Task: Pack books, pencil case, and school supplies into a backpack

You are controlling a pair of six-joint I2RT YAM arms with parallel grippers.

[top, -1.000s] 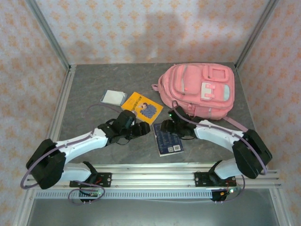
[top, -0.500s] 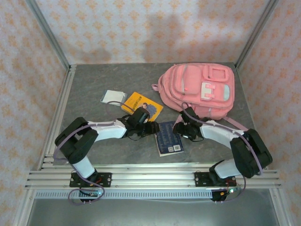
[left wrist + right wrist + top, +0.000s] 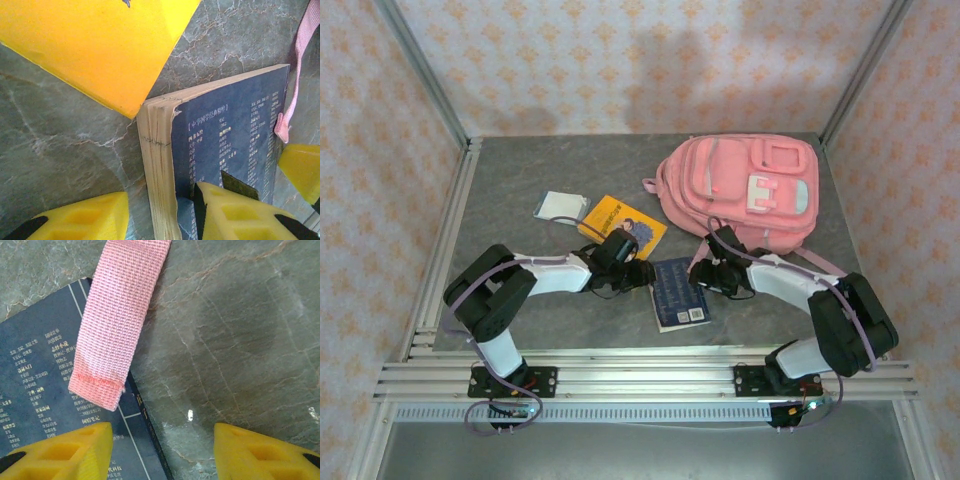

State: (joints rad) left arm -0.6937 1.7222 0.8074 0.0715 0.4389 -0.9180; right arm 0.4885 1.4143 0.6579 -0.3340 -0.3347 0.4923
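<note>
A navy book [image 3: 678, 292] lies flat at the table's middle front, with a yellow book [image 3: 623, 225] just behind it to the left. The pink backpack [image 3: 740, 190] lies at the back right. My left gripper [image 3: 642, 272] is at the navy book's left edge. In the left wrist view this gripper [image 3: 160, 200] is open astride the book's page edge [image 3: 157, 170], one finger [image 3: 235, 215] over the cover [image 3: 230, 135]. My right gripper [image 3: 162, 452] is open over the book's spine edge, one finger [image 3: 60, 452] above the navy cover [image 3: 45, 385].
A pink backpack strap [image 3: 117, 325] lies across the navy book's corner. A clear packet [image 3: 561, 206] sits left of the yellow book [image 3: 100, 45]. Metal frame rails run along the table's sides and front.
My left gripper has moved right to the navy book's left edge and its jaws have narrowed. My right gripper has shifted right from over the book to its right edge.
</note>
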